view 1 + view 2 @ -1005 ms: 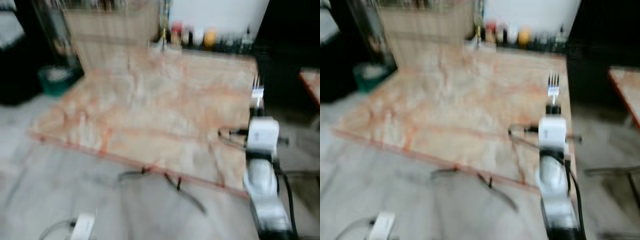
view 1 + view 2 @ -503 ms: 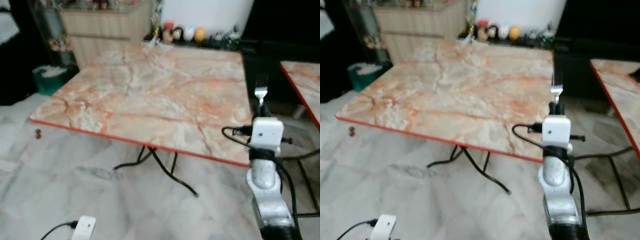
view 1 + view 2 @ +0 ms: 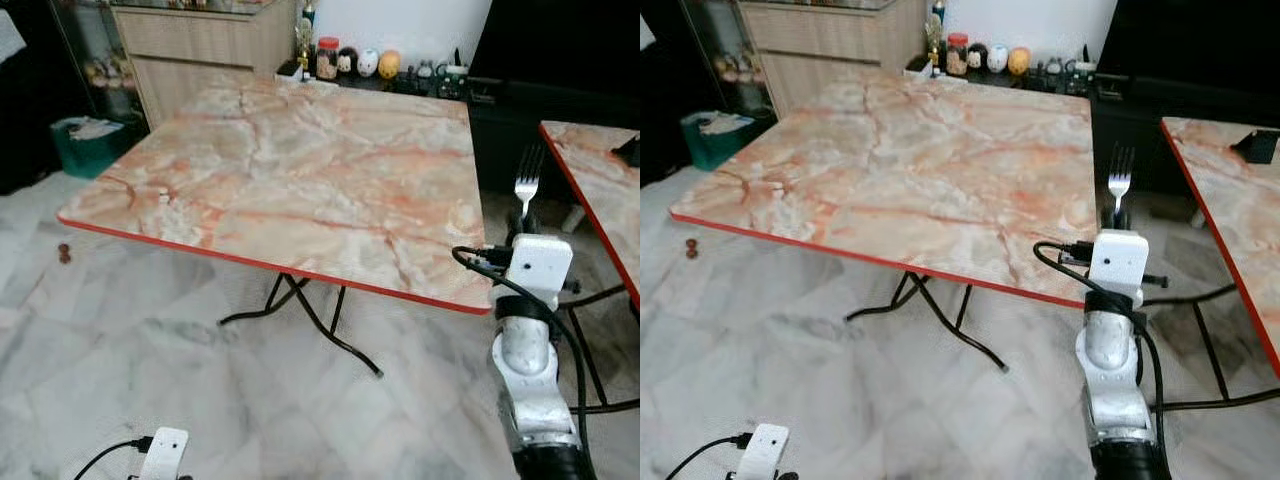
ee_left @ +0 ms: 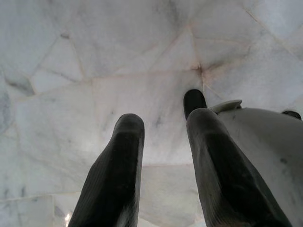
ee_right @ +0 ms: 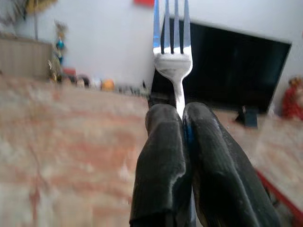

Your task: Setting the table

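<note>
A square marble-patterned table (image 3: 300, 170) with a red edge stands in front of me, its top bare. My right gripper (image 3: 525, 222) is raised beside the table's near right corner and is shut on a silver fork (image 3: 527, 180), which stands upright with its tines up. In the right wrist view the fork (image 5: 173, 56) rises from between the two closed black fingers (image 5: 161, 161). My left gripper (image 4: 161, 127) hangs low over the marble floor, its fingers apart with nothing between them.
A second marble table (image 3: 600, 190) stands to the right with a dark object (image 3: 630, 150) on it. Behind the table are a wooden cabinet (image 3: 200, 45), a low shelf with jars and figurines (image 3: 360, 62) and a dark TV unit (image 3: 540, 60). A green bin (image 3: 85, 140) is at left.
The camera has steadied, and the blur has cleared. The right gripper still holds the fork upright by the table's right edge.
</note>
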`<state>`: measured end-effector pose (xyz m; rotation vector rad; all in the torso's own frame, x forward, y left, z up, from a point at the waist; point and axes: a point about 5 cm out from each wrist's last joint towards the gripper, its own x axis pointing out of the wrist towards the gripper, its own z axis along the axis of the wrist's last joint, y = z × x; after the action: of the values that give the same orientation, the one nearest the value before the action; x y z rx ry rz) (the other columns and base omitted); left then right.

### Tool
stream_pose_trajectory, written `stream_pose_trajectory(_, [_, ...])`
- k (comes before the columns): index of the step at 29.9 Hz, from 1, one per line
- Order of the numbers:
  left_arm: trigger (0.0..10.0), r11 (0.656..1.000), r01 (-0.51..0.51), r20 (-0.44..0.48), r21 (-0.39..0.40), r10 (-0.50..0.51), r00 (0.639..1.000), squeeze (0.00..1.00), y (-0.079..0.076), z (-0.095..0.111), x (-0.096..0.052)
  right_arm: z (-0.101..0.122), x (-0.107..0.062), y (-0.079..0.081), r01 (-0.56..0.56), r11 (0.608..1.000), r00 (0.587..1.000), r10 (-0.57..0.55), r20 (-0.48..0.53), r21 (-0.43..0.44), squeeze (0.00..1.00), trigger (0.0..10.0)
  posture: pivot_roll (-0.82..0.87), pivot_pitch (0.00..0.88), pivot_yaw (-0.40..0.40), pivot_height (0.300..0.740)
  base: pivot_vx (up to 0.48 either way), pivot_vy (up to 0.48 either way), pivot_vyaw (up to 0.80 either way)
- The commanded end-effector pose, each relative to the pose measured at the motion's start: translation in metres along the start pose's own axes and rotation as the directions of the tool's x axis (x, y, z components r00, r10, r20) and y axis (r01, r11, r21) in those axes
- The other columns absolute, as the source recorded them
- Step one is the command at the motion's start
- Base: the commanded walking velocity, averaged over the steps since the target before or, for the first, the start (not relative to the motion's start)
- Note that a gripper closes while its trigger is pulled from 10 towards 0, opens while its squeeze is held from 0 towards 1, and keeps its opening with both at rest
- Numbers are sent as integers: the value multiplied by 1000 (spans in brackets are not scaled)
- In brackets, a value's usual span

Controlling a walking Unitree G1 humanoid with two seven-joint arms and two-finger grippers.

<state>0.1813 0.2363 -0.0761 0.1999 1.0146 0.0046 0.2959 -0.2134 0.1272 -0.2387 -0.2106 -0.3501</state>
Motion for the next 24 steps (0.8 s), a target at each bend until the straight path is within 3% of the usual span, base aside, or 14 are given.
stream_pose_trajectory(1, [10000,1000,-2,0,-8,2,1000,0,0,1,0,-7,-3,-8,24,1000,999,-24,-27,-10,0,10000,15,0,-46,740,0,0,0])
stream_pose_trajectory(9, [10000,1000,1,-1,-5,-1,1000,0,1,1,0,-50,-44,-31,197,978,957,-206,-203,-65,0,10000,16,0,-47,740,0,0,0])
stream_pose_trajectory(12, [10000,1000,2,-1,-4,-2,1000,0,1,1,0,-67,-62,-43,302,950,902,-313,-296,-86,0,10000,19,0,-48,740,0,0,0])
stream_pose_trajectory(14, [10000,1000,3,-1,-2,-3,1000,0,1,1,0,-83,-73,-48,372,924,839,-374,-395,-86,0,10000,17,0,-47,740,0,0,0])
stream_pose_trajectory(20, [10000,1000,11,-11,-3,-11,1000,0,-1,0,0,-106,-82,-48,407,911,765,-381,-520,-69,0,10000,22,0,-53,740,0,0,0])
stream_pose_trajectory(24, [10000,1000,15,-6,-17,-15,1000,0,-1,-1,0,-127,-89,-38,361,931,705,-315,-636,-60,0,10000,23,0,-55,740,0,0,0])
